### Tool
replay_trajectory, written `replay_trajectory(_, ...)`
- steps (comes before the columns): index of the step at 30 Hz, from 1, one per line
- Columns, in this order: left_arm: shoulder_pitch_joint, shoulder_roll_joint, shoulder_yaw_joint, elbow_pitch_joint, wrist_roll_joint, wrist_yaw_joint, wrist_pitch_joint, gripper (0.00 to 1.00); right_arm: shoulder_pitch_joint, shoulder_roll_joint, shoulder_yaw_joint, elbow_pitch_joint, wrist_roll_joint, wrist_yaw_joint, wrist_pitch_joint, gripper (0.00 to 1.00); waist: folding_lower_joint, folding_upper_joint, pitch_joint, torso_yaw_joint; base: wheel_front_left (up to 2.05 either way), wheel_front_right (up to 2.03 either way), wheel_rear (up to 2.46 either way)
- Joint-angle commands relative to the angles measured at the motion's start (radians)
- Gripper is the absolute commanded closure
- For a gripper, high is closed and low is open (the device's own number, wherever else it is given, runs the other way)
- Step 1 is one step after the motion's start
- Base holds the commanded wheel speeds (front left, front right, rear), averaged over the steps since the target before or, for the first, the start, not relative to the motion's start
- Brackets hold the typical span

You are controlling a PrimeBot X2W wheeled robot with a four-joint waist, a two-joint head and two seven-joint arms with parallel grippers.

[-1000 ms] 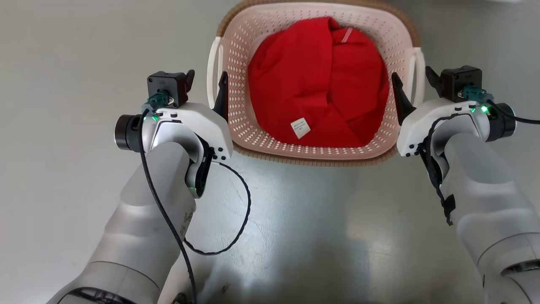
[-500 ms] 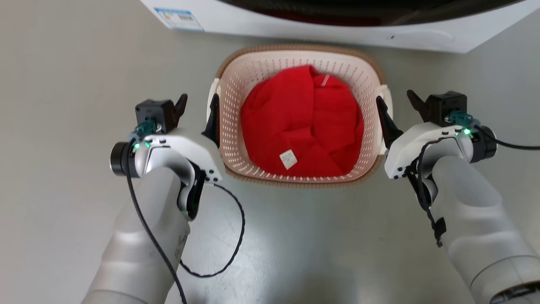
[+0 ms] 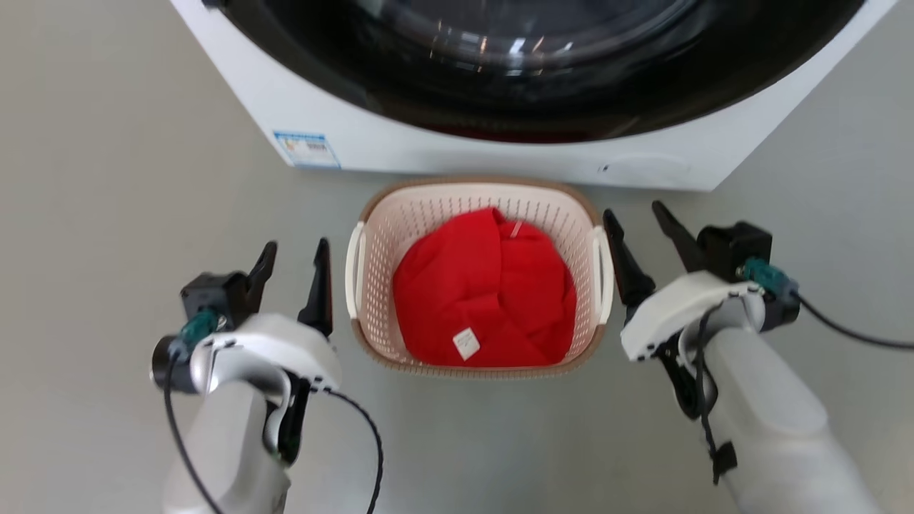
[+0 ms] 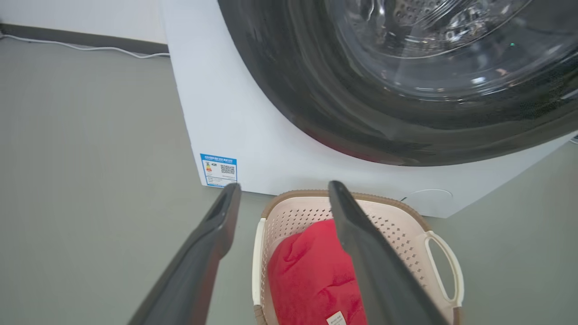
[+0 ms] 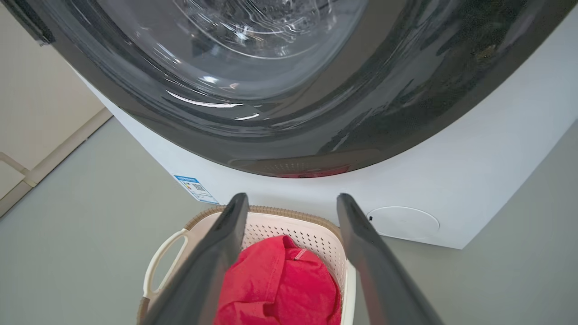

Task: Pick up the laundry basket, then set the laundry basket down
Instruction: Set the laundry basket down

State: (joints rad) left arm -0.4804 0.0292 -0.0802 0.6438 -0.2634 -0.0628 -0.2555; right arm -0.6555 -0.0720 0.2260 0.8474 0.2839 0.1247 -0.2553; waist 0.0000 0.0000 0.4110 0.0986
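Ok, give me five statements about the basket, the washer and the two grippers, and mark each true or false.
1. The laundry basket holds a red garment. True.
2. The left gripper is shut on a basket handle. False: it is open and holds nothing, with a gap between it and the left handle.
3. The basket stands just in front of the washer. True.
4. The right gripper is shut. False: its fingers are spread, beside the basket.
5. A white tag shows on the garment. True.
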Motion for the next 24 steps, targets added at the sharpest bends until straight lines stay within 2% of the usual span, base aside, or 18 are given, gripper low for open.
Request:
replay_trajectory(1, 0.039, 0.021, 0.044, -0.052, 0.014, -0.007, -0.006, 0.0, 0.046, 0.022, 0.021, -0.049, 0.011, 0.006, -0.006, 0.0, 0.0, 0.0, -0.059, -0.022, 0.0, 0.0, 0.0)
replay_trajectory(10, 0.242, 0.021, 0.102, -0.256, 0.013, 0.013, -0.006, 0.0, 0.214, 0.022, 0.011, -0.231, 0.03, 0.006, -0.006, 0.0, 0.0, 0.0, -0.197, -0.052, 0.0, 0.0, 0.0)
replay_trajectory(24, 0.514, 0.021, 0.094, -0.462, 0.011, 0.073, -0.006, 0.0, 0.501, 0.022, -0.018, -0.442, 0.045, 0.006, -0.006, 0.0, 0.0, 0.0, -0.38, -0.074, 0.0, 0.0, 0.0)
